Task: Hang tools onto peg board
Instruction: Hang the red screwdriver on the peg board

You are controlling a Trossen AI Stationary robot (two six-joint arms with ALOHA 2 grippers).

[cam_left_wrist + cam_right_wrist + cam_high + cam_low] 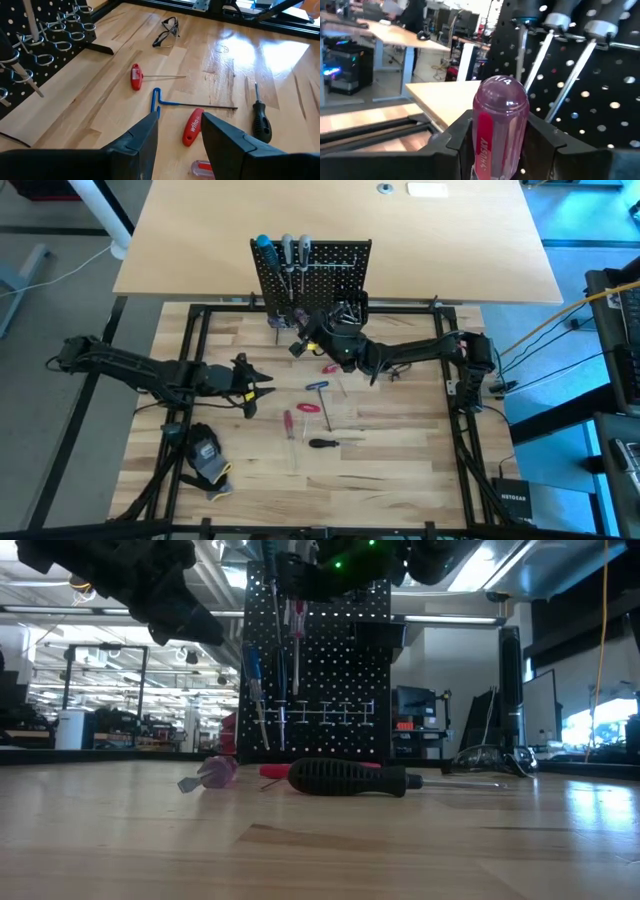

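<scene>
Your right gripper (502,135) was clamped on a screwdriver with a clear pink-red handle (499,125), its rounded cap standing up between the two fingers; the shaft below was hidden by the gripper, so you could not see its tip. Just ahead of that claw stood the peg board (320,265), and right beside the held handle hung two grey-capped screwdrivers (555,30) with a blue-handled one (265,252) further along; their handles were cut off in the wrist view. Whether the small black bin (380,635) on the board held anything could not be made out. Your left gripper (177,132) hovered with its fingers apart and nothing between them, well away from the board. Just past its fingertips lay a red-handled tool (192,126) and a blue T-shaped key (160,100); beyond those a red T-handle key (136,77), and off to one side a black-handled screwdriver (261,120). Another clear red handle (202,169) sat almost under that claw, mostly cut off. Safety glasses (167,31) lay farther out near the board's foot. A black-and-yellow glove (205,455) rested in front of the left arm, near the table's front corner.
</scene>
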